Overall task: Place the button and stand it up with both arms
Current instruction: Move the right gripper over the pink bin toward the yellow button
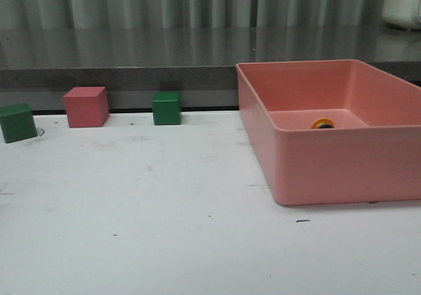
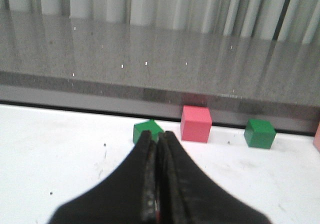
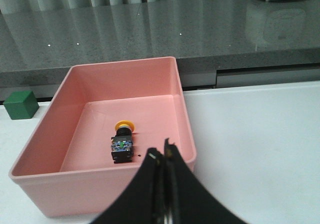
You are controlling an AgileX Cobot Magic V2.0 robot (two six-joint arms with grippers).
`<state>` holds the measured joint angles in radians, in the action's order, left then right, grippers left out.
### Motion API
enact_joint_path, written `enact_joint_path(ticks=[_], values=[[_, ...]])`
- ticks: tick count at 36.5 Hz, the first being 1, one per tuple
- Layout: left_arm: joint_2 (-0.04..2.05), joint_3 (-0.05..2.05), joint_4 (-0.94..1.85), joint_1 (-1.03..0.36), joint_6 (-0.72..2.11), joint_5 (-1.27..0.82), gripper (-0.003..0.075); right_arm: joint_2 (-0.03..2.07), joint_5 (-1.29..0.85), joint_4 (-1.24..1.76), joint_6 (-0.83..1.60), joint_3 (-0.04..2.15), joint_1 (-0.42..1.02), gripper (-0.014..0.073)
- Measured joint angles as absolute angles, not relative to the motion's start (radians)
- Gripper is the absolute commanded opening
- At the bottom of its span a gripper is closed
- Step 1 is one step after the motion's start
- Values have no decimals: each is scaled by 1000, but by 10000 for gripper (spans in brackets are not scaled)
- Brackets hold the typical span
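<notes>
Sitting along the back edge of the white table (image 1: 164, 229) from the left are a green cube (image 1: 18, 122), a pink cube (image 1: 86, 107) and a second green cube (image 1: 167, 108), each apart from its neighbour. Right of them stands a pink bin (image 1: 329, 170), open at the top. The button (image 3: 122, 143) lies on its side on the bin's floor, yellow cap pointing toward the far wall, touching no wall; from the front only its cap (image 1: 323, 123) shows above the near rim. The left gripper (image 2: 158, 143) has its jaws pressed together, empty, over the table before the cubes. The right gripper (image 3: 161, 156) is likewise closed and empty, held high, well short of the bin's near rim.
</notes>
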<state>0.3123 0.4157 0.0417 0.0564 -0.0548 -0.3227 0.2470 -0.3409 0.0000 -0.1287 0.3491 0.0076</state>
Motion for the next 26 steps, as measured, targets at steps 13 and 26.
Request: enact_joint_path(ticks=[13, 26], values=[[402, 449, 42, 56, -55, -331, 76, 384, -342, -12, -129, 413, 8, 31], [402, 450, 40, 56, -55, -309, 661, 384, -317, -13, -129, 414, 8, 645]])
